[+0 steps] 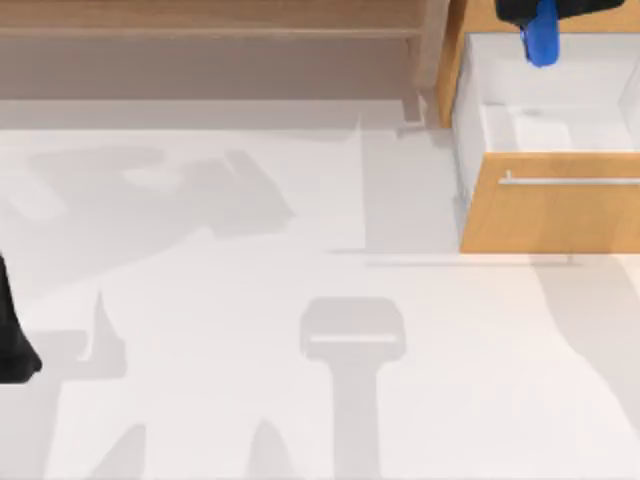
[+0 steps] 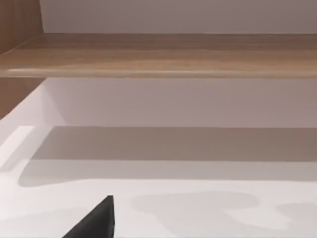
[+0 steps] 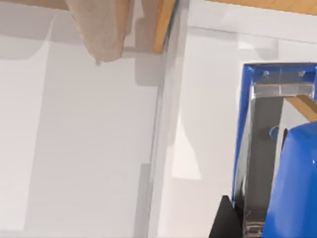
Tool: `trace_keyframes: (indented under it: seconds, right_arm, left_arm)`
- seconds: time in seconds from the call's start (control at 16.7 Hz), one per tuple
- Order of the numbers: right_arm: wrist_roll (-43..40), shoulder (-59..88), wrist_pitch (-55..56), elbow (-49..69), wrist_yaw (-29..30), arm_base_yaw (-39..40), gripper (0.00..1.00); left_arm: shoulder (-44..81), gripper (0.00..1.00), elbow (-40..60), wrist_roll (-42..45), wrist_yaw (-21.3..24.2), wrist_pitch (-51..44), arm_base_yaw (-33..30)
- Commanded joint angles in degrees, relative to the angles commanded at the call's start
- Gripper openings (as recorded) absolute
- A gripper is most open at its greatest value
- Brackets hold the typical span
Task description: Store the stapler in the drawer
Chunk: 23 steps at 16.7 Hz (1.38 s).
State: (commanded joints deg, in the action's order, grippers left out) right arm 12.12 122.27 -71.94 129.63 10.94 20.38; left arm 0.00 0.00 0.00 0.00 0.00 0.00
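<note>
The drawer (image 1: 550, 215) stands pulled open at the table's right, its white inside (image 1: 560, 100) showing behind the wooden front and silver bar handle (image 1: 570, 181). The blue stapler (image 1: 541, 38) hangs over the back part of the drawer's inside, held from above with my right gripper (image 1: 548, 8) shut on it. In the right wrist view the stapler (image 3: 292, 178) is close up, its silver metal strip (image 3: 262, 148) beside one black finger (image 3: 223, 223), with the drawer's white wall (image 3: 208, 99) beyond. My left arm (image 1: 12, 345) is parked at the table's left edge.
A plain wooden shelf unit (image 1: 200, 20) runs along the back left, and its shelf board (image 2: 158, 54) crosses the left wrist view. The white table (image 1: 250, 300) spreads out in front of the drawer.
</note>
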Motion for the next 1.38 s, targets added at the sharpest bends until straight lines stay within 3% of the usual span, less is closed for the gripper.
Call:
trace_keyframes:
  seconds: [0.42,0.6,1.38]
  right_arm:
    - [-2.97,14.85,-0.6,-5.34,-7.44,-11.98,0.0]
    - [-2.1,17.42,-0.74,-6.33,-10.06,-12.48,0.0]
    - [-2.08,17.62,1.36,-8.24,-10.06,-12.46,0.0]
  left_arm:
    - [0.0,1.0,0.0,0.0,0.0,0.0,0.0]
    - [0.0,1.0,0.0,0.0,0.0,0.0,0.0]
    - [0.0,1.0,0.0,0.0,0.0,0.0,0.0]
